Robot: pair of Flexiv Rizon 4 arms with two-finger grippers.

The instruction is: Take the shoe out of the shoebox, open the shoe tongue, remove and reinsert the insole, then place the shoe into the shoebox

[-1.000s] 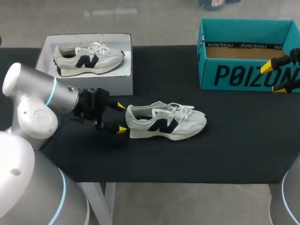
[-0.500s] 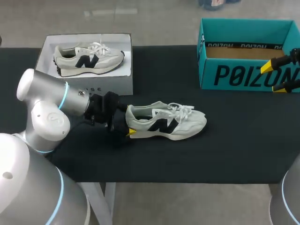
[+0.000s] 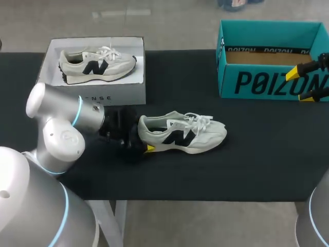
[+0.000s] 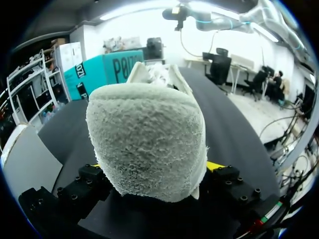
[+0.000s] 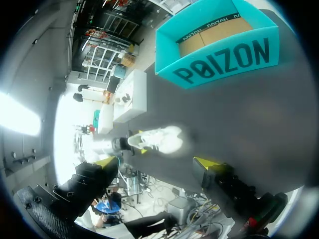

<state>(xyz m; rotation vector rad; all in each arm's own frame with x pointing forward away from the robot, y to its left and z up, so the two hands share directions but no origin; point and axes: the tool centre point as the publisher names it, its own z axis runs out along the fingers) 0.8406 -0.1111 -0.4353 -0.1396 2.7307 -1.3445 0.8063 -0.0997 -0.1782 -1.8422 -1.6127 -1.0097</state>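
L gripper sits at the heel of the shoe, low over the black table, at the shoe's L end. Shoe stands upright on its sole, outside both boxes, around mid-table. Heel points toward L arm, toe toward the R, laces loose on top. In L wrist view the fuzzy heel fills the gripper's gap and bulges over it. That hides the contact, so can't tell if it's clamped or only straddling.

Farther back on the L is a white box w/ a second shoe lying in it. It's just behind L arm and apart from the first shoe.

Far R corner has the teal shoebox, top open, brown cardboard showing inside. R gripper hangs in front of the shoebox's R end, jaws spread wide w/ nothing btw them, well apart from the shoe.
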